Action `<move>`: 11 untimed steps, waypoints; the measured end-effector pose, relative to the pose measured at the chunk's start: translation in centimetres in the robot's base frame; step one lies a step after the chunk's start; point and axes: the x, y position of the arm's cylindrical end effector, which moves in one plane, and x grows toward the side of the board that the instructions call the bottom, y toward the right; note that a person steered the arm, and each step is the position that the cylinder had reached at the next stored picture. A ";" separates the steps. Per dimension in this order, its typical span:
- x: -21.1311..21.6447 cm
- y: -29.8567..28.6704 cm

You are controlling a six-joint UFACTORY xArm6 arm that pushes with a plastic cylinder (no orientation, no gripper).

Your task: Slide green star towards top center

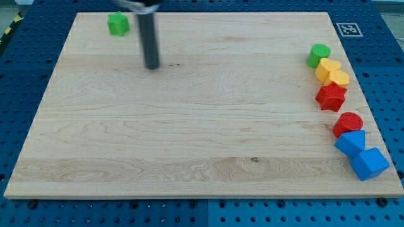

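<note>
The green star (117,24) lies near the board's top left corner. My tip (152,65) moves low over the board to the right of and below the star, a short gap away, not touching it. The dark rod rises from the tip to the view's top edge.
A column of blocks runs down the board's right edge: a green cylinder (319,55), two yellow blocks (327,67) (339,78), a red star (331,96), a red cylinder (348,123) and two blue blocks (351,143) (369,163). A marker tag (348,28) sits off the top right corner.
</note>
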 end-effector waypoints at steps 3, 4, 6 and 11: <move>-7.6 -16.2; -10.1 -14.6; -13.1 -8.2; -12.5 3.8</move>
